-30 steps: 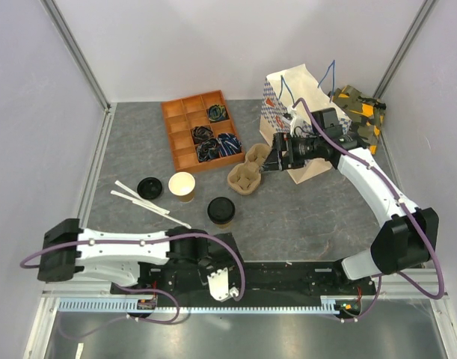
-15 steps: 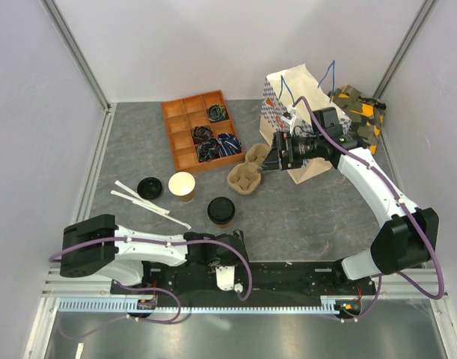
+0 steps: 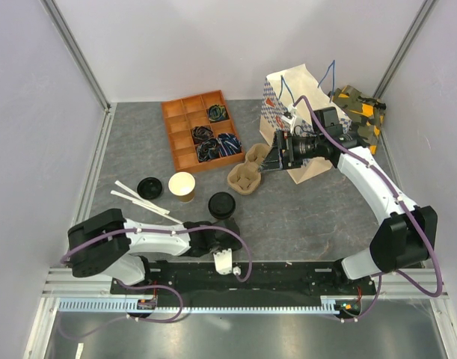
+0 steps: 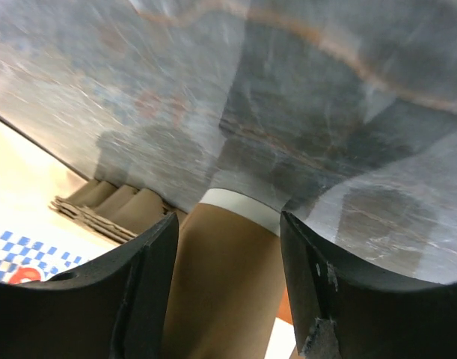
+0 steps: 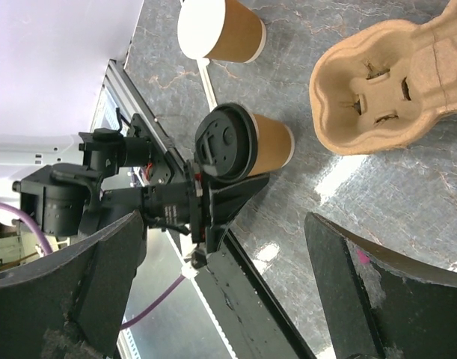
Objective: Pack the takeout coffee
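Brown lidded cup (image 3: pixel 221 205) is standing upright between the fingers of the left gripper (image 4: pixel 228 224), though whether they are pinching it I cannot tell

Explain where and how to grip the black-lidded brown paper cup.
Grip the brown paper cup with the round black plastic lid by its side wall below the lid, from the near side: it stands upright, wall facing the left gripper.

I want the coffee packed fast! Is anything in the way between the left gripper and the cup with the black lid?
Nothing visible is in the way. The left gripper is right at the takeout coffee, and the brown cup sits inside the gripper's gap with nothing else there.
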